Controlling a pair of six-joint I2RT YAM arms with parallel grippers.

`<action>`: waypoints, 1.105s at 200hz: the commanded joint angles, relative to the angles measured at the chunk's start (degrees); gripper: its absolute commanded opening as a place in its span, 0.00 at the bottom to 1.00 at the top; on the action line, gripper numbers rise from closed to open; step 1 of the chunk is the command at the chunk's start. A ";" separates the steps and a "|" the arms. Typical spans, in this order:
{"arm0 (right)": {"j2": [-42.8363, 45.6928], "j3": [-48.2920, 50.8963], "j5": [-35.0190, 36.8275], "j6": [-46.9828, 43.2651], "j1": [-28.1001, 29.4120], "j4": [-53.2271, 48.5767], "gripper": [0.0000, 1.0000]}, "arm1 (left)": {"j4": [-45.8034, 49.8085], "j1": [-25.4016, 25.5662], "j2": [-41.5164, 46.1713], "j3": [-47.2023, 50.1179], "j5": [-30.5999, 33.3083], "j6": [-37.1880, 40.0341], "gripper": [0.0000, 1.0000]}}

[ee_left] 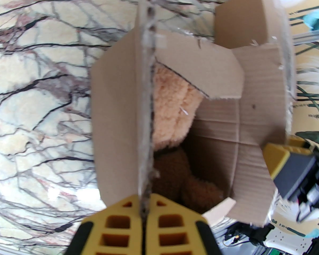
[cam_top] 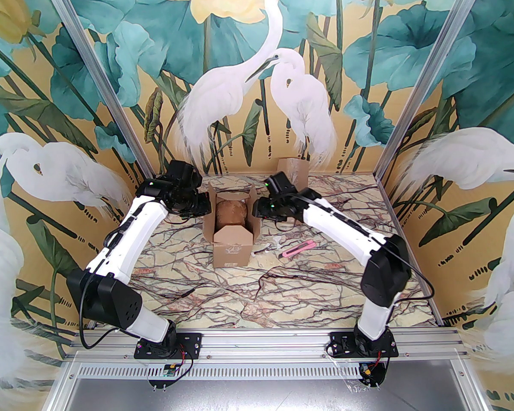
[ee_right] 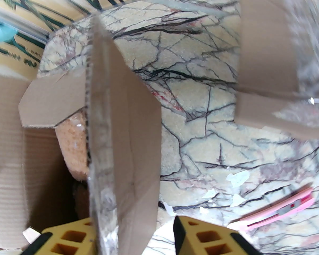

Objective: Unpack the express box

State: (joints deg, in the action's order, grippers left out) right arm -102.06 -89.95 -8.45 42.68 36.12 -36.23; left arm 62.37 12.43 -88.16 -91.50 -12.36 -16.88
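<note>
The brown express box (cam_top: 233, 240) stands open mid-table with a brown and cream plush toy (cam_top: 230, 212) inside. In the left wrist view the plush (ee_left: 170, 94) fills only part of the box's inside. My left gripper (ee_left: 145, 208) is shut on the edge of the box's left flap (ee_left: 146, 89), which stands upright; it sits at the box's left side (cam_top: 205, 207). My right gripper (ee_right: 127, 227) is at the box's right side (cam_top: 256, 209), open, with the right flap (ee_right: 122, 131) standing between its yellow fingers (ee_right: 199, 235), against the left one.
A second, smaller cardboard box (cam_top: 293, 170) stands behind the right arm near the back wall. A pink utility knife (cam_top: 298, 248) lies on the marble tabletop right of the open box, with small scraps of tape (ee_right: 236, 178) near it.
</note>
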 commanded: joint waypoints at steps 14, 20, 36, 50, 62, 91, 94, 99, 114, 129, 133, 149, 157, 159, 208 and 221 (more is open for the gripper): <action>1.59 5.19 -7.59 -0.72 -1.55 9.31 0.50 | -3.68 -1.35 2.60 1.11 0.12 1.87 0.00; 1.73 5.89 -8.64 -0.52 -1.72 10.79 0.49 | -4.06 -1.35 2.72 1.38 -0.47 1.90 0.00; 1.91 8.33 -12.07 0.13 -2.02 16.12 0.41 | -5.06 -1.36 2.91 2.31 -1.72 2.45 0.00; 1.96 9.73 -13.00 1.38 -2.02 18.34 0.33 | -5.17 -1.35 3.15 3.18 -1.55 3.28 0.00; 2.26 11.10 -13.01 2.86 -2.27 19.77 0.33 | -5.00 -1.35 3.40 4.07 -0.30 4.03 0.00; 4.01 16.11 -14.14 5.58 -3.06 26.13 0.33 | -4.35 -1.44 3.43 6.01 1.52 5.01 0.00; 4.06 16.65 -14.63 5.81 -3.22 26.82 0.33 | -4.43 -1.43 3.43 6.27 1.53 4.97 0.00; 4.02 17.46 -15.21 6.15 -3.40 28.44 0.33 | -4.67 -1.40 3.34 6.64 1.40 4.81 0.00; 2.95 18.73 -17.20 6.61 -3.66 30.79 0.34 | -5.78 -1.40 3.09 8.00 0.87 4.62 0.00; 0.97 18.47 -19.26 7.24 -3.84 30.71 0.36 | -6.71 -1.44 3.06 8.93 0.40 4.70 0.00; 0.62 18.44 -19.79 7.10 -3.86 30.81 0.37 | -6.86 -1.42 3.01 8.99 0.13 4.80 0.00; 0.34 18.76 -18.78 7.36 -3.99 30.07 0.42 | -7.46 -1.44 3.42 8.67 -0.77 5.16 0.00; 0.82 18.49 -17.73 6.88 -4.04 29.19 0.48 | -7.46 -1.44 3.71 8.09 -1.07 5.35 0.00; 1.03 18.32 -17.28 6.71 -4.04 28.78 0.48 | -7.40 -1.44 3.83 7.92 -1.08 5.41 0.00; 7.51 7.31 -3.51 -5.54 -3.70 10.88 0.66 | -3.13 -1.35 4.24 0.69 2.03 4.65 0.00; 7.99 2.39 -0.39 -8.85 -3.12 5.67 0.68 | -2.15 -1.22 4.05 -1.16 3.05 4.09 0.00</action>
State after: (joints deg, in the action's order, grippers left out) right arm -98.48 -79.24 -17.63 42.33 32.62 -19.86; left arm 59.02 11.22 -85.19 -87.59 -11.70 -12.82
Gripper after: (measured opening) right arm 0.668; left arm 0.060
